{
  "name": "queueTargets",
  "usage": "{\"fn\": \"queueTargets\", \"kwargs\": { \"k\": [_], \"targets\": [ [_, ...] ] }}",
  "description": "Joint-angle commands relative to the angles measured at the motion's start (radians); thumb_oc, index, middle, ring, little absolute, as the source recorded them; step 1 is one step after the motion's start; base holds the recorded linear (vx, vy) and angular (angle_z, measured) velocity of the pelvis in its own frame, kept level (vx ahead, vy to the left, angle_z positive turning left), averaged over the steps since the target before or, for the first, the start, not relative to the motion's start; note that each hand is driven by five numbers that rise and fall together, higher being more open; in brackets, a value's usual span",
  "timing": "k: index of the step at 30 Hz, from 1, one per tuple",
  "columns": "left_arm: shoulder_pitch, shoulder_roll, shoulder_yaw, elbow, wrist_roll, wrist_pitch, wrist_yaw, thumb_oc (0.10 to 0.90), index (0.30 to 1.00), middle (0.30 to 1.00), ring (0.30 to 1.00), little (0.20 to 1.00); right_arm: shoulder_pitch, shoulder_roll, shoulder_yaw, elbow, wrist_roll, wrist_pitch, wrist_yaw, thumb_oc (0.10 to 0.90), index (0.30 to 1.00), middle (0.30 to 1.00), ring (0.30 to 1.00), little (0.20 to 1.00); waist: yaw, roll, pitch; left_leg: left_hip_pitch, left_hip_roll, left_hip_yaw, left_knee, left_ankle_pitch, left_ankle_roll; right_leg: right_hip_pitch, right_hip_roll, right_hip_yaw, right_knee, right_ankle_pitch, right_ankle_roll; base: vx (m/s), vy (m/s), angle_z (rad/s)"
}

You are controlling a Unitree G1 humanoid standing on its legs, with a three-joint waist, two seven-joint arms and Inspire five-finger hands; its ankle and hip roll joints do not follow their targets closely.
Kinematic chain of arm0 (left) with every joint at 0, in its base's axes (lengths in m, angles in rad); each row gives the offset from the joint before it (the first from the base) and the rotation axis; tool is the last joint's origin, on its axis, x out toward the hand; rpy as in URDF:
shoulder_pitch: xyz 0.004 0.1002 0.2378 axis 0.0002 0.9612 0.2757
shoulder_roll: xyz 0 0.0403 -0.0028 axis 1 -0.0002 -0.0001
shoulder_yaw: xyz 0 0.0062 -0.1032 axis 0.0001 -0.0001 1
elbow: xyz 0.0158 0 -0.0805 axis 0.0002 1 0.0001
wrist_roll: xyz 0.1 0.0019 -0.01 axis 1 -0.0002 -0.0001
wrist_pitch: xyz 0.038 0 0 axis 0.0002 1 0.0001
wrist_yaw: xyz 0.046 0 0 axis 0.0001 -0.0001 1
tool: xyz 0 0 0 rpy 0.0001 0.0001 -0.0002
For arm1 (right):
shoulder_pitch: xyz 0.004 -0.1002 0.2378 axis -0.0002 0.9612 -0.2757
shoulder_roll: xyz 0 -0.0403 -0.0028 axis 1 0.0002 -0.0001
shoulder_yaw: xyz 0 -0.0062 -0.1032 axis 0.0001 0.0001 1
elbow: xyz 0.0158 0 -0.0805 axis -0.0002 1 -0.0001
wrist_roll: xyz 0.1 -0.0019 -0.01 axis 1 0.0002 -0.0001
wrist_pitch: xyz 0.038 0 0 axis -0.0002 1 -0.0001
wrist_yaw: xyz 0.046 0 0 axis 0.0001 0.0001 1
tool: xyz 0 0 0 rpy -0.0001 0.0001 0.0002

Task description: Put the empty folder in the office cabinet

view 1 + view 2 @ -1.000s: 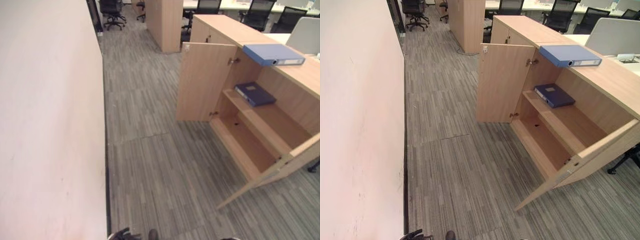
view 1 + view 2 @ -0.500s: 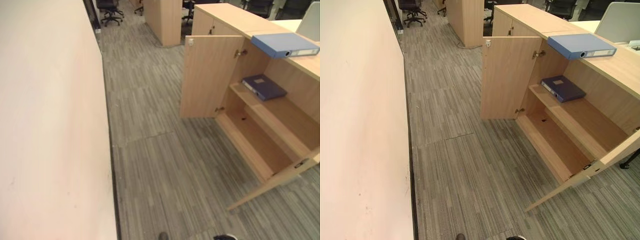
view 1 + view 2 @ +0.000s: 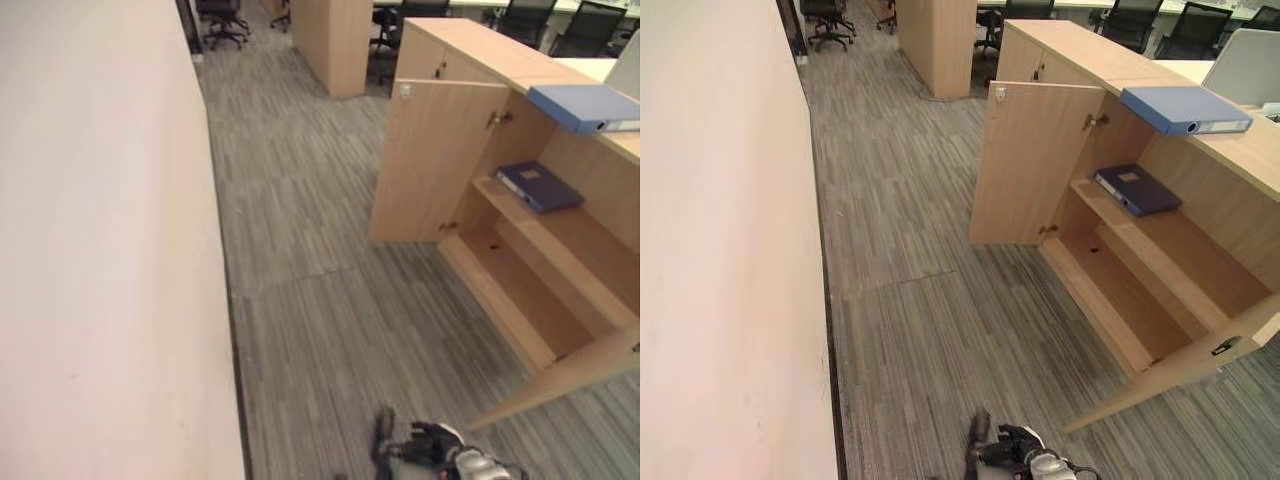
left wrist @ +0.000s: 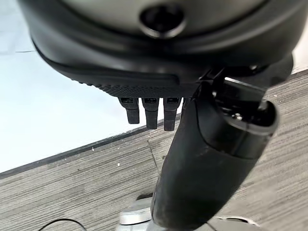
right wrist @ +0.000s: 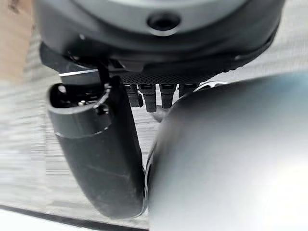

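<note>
Along the left side, a plain pale wall (image 3: pixel 100 250), reaching from near to far. Beside it, a grey striped carpet floor (image 3: pixel 900 220), spreading across the middle and running off towards black office chairs (image 3: pixel 825 15) at the far end. On the right, a long low light-wood office cabinet (image 3: pixel 1070 50), standing with both doors swung open: far door (image 3: pixel 1025 165) upright and square to the carcass, near door (image 3: pixel 1180 365) jutting out over the carpet. Inside, an upper shelf (image 3: pixel 1185 250) and a bottom board (image 3: pixel 1110 295), bare wood on both apart from one item. On the cabinet top, near its front edge and above the open compartment, a light blue lever-arch folder (image 3: pixel 1180 108), lying flat with its spine towards the near end, apart from both hands. Below it, at the far end of the upper shelf, a thinner dark blue folder (image 3: pixel 1137 189), also lying flat. Cannot tell from here which of the two is empty. Low in the head views, over the carpet and well apart from the cabinet, the dark right hand (image 3: pixel 1012 450), holding nothing; in its own wrist view, thumb straight and fingers (image 5: pixel 150 98) loose, unclenched. In the other wrist view, the left hand (image 4: pixel 202 183), likewise slack and spread, gripping nothing, with wall and carpet past its fingertips.
</note>
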Motion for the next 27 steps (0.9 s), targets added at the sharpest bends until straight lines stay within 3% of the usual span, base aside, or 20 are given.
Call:
{"fn": "queueTargets", "kwargs": {
  "k": [1, 3, 6, 12, 15, 16, 18, 19, 20, 22, 25, 27],
  "targets": [
    [-0.02, 0.002, -0.012, 0.023, 0.039, -0.007, -0.026, 0.8, 0.9, 0.9, 0.9, 0.9, 0.017, -0.063, 0.008, 0.109, 0.013, 0.021, -0.019, 0.8, 0.9, 0.9, 0.9, 0.9, -0.007, -0.012, 0.017, -0.015, 0.051, -0.087, 0.002, -0.009, -0.05, 0.093, 0.003, 0.011, -0.123, 0.163, 0.023, 0.09, -0.018, 0.31],
    [-0.024, -0.003, -0.007, 0.031, 0.039, -0.008, -0.021, 0.8, 0.9, 0.9, 0.9, 0.9, 0.03, -0.069, -0.009, 0.124, 0.025, 0.022, -0.02, 0.8, 0.9, 0.9, 0.9, 0.9, -0.01, -0.014, 0.006, -0.013, 0.049, -0.086, 0.002, -0.025, -0.05, 0.104, -0.009, -0.005, -0.123, 0.167, 0.012, 0.22, -0.051, 0.32],
    [-0.035, -0.011, 0.006, 0.025, 0.009, -0.005, -0.018, 0.8, 0.9, 0.9, 0.9, 0.9, 0.056, -0.073, -0.014, 0.167, 0.008, 0.025, -0.013, 0.8, 0.9, 0.9, 0.9, 0.9, -0.02, -0.007, -0.01, -0.001, 0.083, -0.101, 0.002, -0.044, -0.062, 0.123, -0.013, -0.047, -0.123, 0.156, -0.008, 0.35, -0.139, 0.24],
    [-0.094, -0.015, -0.049, -0.009, -0.008, -0.009, -0.007, 0.8, 0.9, 0.9, 0.9, 0.9, 0.029, -0.091, 0.012, 0.161, -0.008, 0.019, -0.036, 0.8, 0.9, 0.9, 0.9, 0.9, -0.035, -0.001, 0.0, -0.035, 0.147, -0.12, 0.002, -0.068, -0.093, 0.076, 0.027, -0.041, -0.101, 0.109, -0.034, 0.33, -0.17, 0.13],
    [-0.174, -0.008, -0.101, -0.052, -0.047, -0.025, 0.027, 0.8, 0.9, 0.9, 0.9, 0.9, -0.033, -0.119, 0.022, 0.122, 0.029, 0.009, -0.059, 0.8, 0.9, 0.9, 0.9, 0.9, -0.039, 0.029, 0.071, -0.075, 0.168, -0.128, 0.002, -0.058, -0.091, -0.049, -0.005, -0.04, 0.088, 0.035, -0.062, 0.16, -0.061, -0.32],
    [-0.199, -0.003, -0.117, -0.067, -0.053, -0.028, 0.036, 0.8, 0.9, 0.9, 0.9, 0.9, -0.041, -0.125, 0.027, 0.121, 0.033, 0.008, -0.064, 0.8, 0.9, 0.9, 0.9, 0.9, -0.04, 0.046, 0.088, -0.065, 0.186, -0.138, 0.002, -0.075, -0.097, -0.071, -0.011, -0.041, 0.164, -0.02, -0.062, 0.27, -0.143, -0.02],
    [-0.214, 0.0, -0.132, -0.08, -0.057, -0.03, 0.041, 0.8, 0.9, 0.9, 0.9, 0.9, -0.034, -0.129, 0.014, 0.131, 0.038, 0.011, -0.071, 0.8, 0.9, 0.9, 0.9, 0.9, -0.051, 0.055, 0.096, -0.054, 0.203, -0.144, 0.002, -0.086, -0.108, -0.081, -0.024, -0.054, 0.221, -0.063, -0.072, 0.35, -0.214, 0.25],
    [-0.208, 0.005, -0.136, -0.076, -0.043, -0.029, 0.037, 0.8, 0.9, 0.9, 0.9, 0.9, -0.013, -0.128, 0.003, 0.144, 0.036, 0.012, -0.071, 0.8, 0.9, 0.9, 0.9, 0.9, -0.066, 0.062, 0.088, -0.019, 0.236, -0.134, 0.002, -0.086, -0.128, -0.066, -0.02, -0.067, 0.252, -0.104, -0.082, 0.3, -0.186, 0.43],
    [-0.208, 0.005, -0.136, -0.076, -0.043, -0.029, 0.037, 0.8, 0.9, 0.9, 0.9, 0.9, -0.013, -0.128, 0.003, 0.144, 0.036, 0.012, -0.071, 0.8, 0.9, 0.9, 0.9, 0.9, -0.066, 0.063, 0.088, -0.018, 0.237, -0.135, 0.002, -0.086, -0.128, -0.065, -0.02, -0.067, 0.252, -0.105, -0.082, 0.32, -0.184, 0.57],
    [-0.198, 0.007, -0.129, -0.073, -0.037, -0.027, 0.031, 0.8, 0.9, 0.9, 0.9, 0.9, 0.006, -0.125, 0.001, 0.154, 0.025, 0.014, -0.066, 0.8, 0.9, 0.9, 0.9, 0.9, -0.07, 0.07, 0.074, 0.005, 0.264, -0.123, 0.002, -0.05, -0.145, -0.052, -0.007, -0.075, 0.258, -0.129, -0.089, 0.2, -0.116, 0.29],
    [-0.176, 0.006, -0.111, -0.067, -0.029, -0.016, 0.021, 0.8, 0.9, 0.9, 0.9, 0.9, 0.023, -0.124, -0.005, 0.149, 0.022, 0.012, -0.059, 0.8, 0.9, 0.9, 0.9, 0.9, -0.067, 0.078, 0.044, 0.044, 0.3, -0.107, 0.002, 0.078, -0.169, -0.004, 0.031, -0.083, 0.238, -0.139, -0.098, 0.26, -0.143, -0.02],
    [-0.17, 0.003, -0.105, -0.06, -0.023, -0.016, 0.02, 0.8, 0.9, 0.9, 0.9, 0.9, 0.029, -0.125, -0.011, 0.144, 0.022, 0.008, -0.06, 0.8, 0.9, 0.9, 0.9, 0.9, -0.073, 0.083, 0.02, 0.068, 0.312, -0.097, 0.002, 0.108, -0.184, 0.001, 0.041, -0.088, 0.246, -0.143, -0.1, 0.22, -0.08, -0.04]
  ]
}}
